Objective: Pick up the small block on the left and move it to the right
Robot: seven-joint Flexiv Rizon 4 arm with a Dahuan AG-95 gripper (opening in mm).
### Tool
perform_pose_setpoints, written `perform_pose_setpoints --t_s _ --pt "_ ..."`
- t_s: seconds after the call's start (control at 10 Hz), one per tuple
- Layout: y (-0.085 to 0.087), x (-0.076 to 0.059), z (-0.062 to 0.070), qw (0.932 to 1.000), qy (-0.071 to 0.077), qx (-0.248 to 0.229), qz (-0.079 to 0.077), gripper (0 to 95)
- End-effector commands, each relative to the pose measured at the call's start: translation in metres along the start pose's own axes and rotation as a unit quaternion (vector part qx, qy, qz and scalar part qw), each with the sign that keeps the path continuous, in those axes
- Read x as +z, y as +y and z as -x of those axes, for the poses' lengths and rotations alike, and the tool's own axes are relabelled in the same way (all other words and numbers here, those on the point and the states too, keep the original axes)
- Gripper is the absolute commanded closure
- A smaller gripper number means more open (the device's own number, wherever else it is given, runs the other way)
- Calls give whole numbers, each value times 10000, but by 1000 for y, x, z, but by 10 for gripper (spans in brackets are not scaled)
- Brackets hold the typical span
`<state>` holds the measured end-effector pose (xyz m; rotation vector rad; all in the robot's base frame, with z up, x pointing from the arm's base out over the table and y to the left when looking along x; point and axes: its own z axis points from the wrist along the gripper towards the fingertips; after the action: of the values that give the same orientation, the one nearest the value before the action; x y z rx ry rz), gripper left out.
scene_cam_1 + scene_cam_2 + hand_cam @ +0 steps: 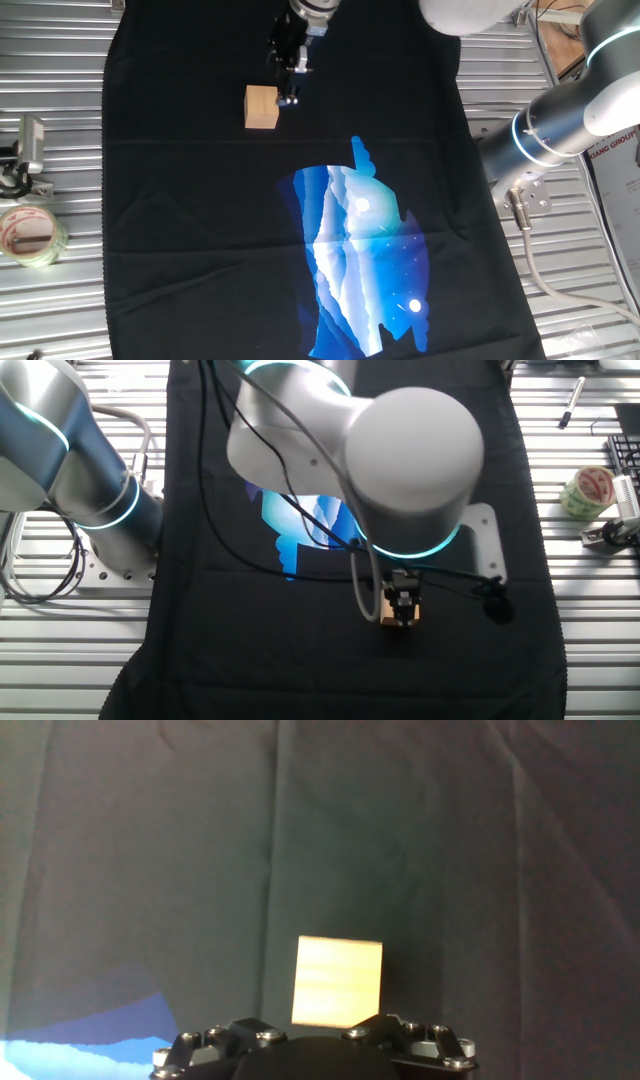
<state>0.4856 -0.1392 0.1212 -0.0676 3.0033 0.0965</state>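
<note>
1. A black cloth [200, 220] covers the middle of the slatted metal table [50, 130]; bare dark cloth lies all round the small block [262, 107], and the blue printed patch [365, 260] is well apart from it, nearer the cloth's centre.
2. Off the cloth's edge sit a roll of clear tape [30, 235] and a metal clip [30, 145]; both are well away from the block.
3. The gripper [292, 85] hangs over the cloth; how high it is, and whether it touches the block, I cannot tell.
4. In the hand view the block [338, 982] lies on the cloth just ahead of the gripper body, with nothing round it; the fingertips are out of sight, so how far apart they stand cannot be told.
</note>
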Motion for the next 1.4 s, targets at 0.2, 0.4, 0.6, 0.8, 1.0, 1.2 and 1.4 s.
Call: perform_pose_setpoints --t_s 0.2,0.4,0.6,0.8,1.0,1.2,1.4 --pt "2 1 0 10000 -11 40 -13 190" --pt "4 4 1 10000 -10 75 -5 190" --pt "5 6 2 10000 -2 83 -8 190" --pt "4 6 2 9999 -1 105 -12 190" --pt "4 6 3 9999 -15 144 24 190" --pt "4 6 3 9999 -12 122 32 190" --pt "4 6 3 9999 3 83 65 190"
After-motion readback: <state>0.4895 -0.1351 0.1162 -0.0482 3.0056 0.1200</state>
